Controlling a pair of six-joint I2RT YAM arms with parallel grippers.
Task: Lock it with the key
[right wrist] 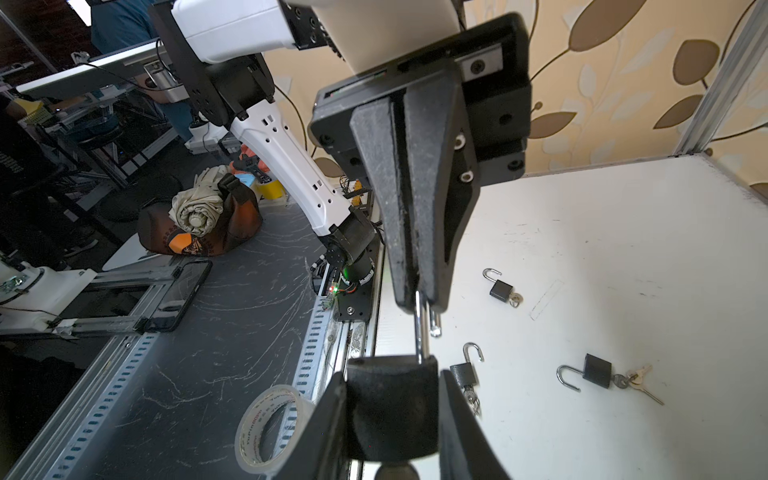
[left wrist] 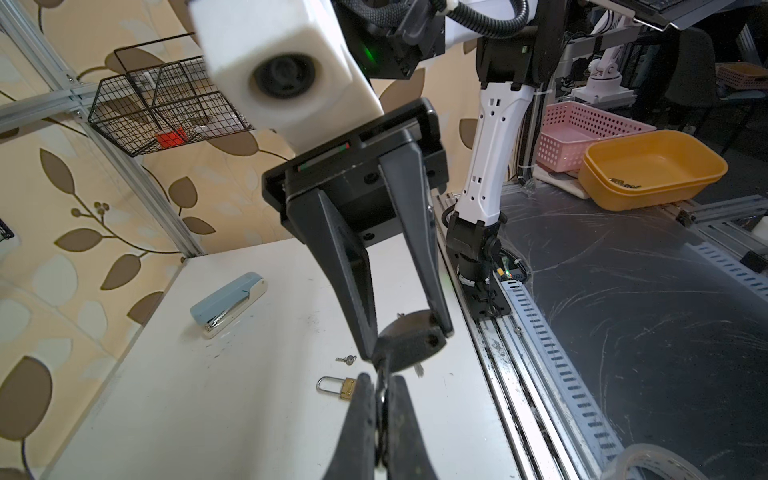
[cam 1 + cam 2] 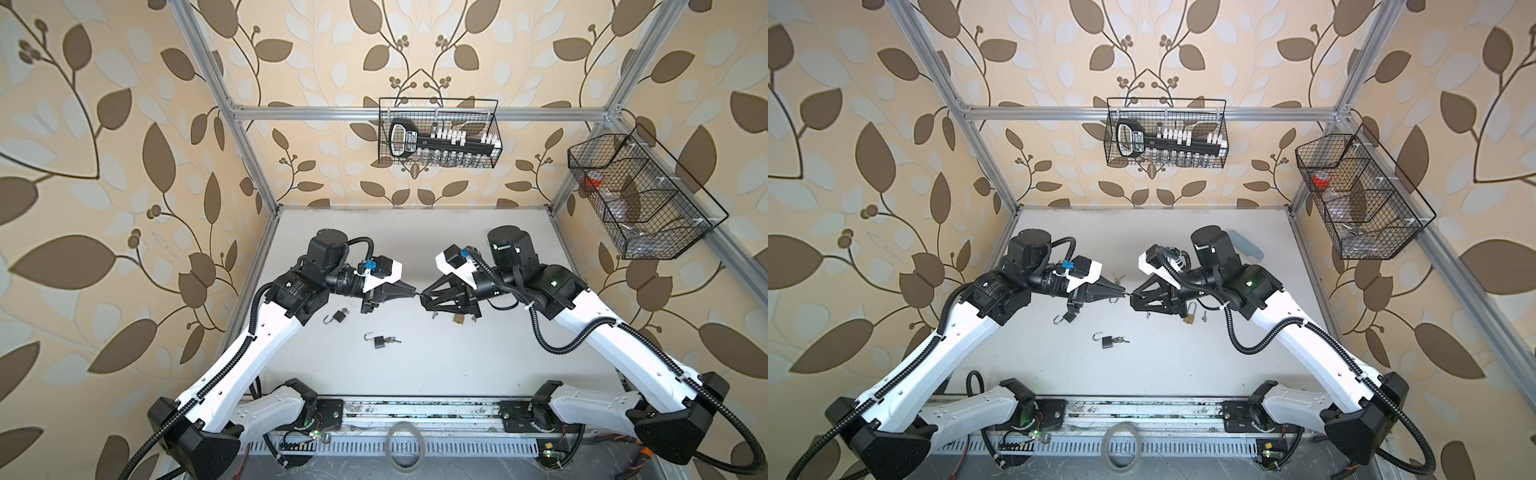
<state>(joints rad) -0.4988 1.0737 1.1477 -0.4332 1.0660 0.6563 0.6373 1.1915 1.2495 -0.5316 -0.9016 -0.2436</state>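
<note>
A black padlock (image 1: 392, 399) hangs in the air over the middle of the white table (image 3: 415, 374). My right gripper (image 1: 392, 374) is shut on its body. The silver shackle (image 1: 422, 328) rises out of the body, and my left gripper (image 2: 380, 380) is shut on that shackle. In both top views the two grippers meet tip to tip, left gripper (image 3: 415, 293) against right gripper (image 3: 424, 296). A small silver key (image 2: 418, 369) seems to stick out under the held padlock (image 2: 409, 340); it is partly hidden.
On the table lie an open black padlock (image 3: 338, 316), another black padlock with keys (image 3: 379, 340), a brass padlock (image 3: 1190, 318), a loose key (image 2: 347, 359) and a blue stapler (image 2: 228, 303). A tape roll (image 1: 272, 428) sits past the table's front rail.
</note>
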